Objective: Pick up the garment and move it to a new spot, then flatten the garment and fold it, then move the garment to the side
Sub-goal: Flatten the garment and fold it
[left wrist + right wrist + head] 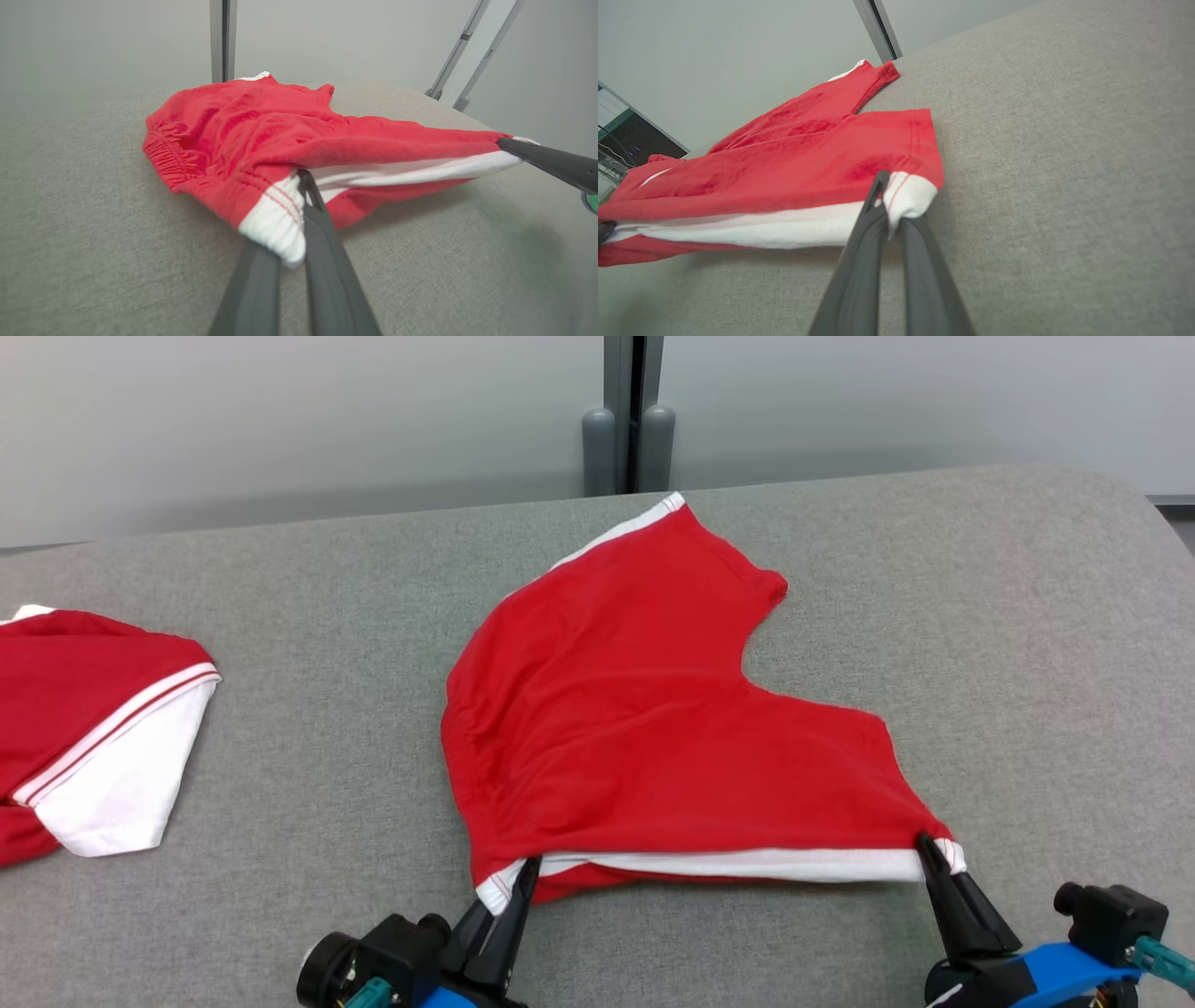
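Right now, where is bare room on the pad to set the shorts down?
Widest bare patch: the pad right of the shorts, out to its edge. A narrower strip lies between the shorts and the second garment at left. Crowded: far left, and the near edge, where the left gripper and right gripper grip the shorts.

Grey fabric-covered tabletop (980,616), corner rounded at upper right of the frame. One red garment (635,709) with white trim lies at centre, its near hem raised off the surface. A second red-and-white garment (84,728) lies at the left edge, well apart.
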Controlling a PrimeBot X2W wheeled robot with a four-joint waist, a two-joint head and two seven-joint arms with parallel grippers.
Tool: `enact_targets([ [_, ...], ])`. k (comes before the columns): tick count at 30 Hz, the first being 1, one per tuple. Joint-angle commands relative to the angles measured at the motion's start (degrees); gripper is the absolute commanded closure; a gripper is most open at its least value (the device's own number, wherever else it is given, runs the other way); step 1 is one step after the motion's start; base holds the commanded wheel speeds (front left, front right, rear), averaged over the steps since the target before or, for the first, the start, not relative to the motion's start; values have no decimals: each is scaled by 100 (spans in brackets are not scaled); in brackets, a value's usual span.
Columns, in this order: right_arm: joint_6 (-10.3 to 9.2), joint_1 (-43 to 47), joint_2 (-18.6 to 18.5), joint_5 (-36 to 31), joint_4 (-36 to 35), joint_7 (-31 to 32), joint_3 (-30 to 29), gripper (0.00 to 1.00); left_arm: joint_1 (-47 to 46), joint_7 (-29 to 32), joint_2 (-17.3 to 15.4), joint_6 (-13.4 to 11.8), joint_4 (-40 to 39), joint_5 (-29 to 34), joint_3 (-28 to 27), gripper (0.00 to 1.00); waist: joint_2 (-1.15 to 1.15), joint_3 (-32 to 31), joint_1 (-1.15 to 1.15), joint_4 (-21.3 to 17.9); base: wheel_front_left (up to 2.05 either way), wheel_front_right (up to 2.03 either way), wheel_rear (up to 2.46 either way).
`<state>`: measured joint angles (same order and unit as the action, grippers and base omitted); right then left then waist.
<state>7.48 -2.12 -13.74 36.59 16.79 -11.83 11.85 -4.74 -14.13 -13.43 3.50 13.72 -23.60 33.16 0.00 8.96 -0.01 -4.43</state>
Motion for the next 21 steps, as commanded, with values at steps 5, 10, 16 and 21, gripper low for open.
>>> enact_targets([
  [5,3,285,170,-202,-374,280,-364,100,117,60,-20,-53,-150,-121,-30,100,0,-74,1,-22,0,0,0],
  [10,3,36,229,-357,-561,459,-608,100,-87,78,23,-26,-217,-171,-43,100,0,-77,1,5,0,0,0],
  [16,3,-638,122,-497,-492,633,-652,100,-462,112,96,17,-150,-182,-38,100,0,60,1,101,0,0,0],
  [21,3,-1498,-43,-649,-246,783,-516,100,-937,78,211,34,4,-151,-92,100,0,391,1,205,0,0,0],
])
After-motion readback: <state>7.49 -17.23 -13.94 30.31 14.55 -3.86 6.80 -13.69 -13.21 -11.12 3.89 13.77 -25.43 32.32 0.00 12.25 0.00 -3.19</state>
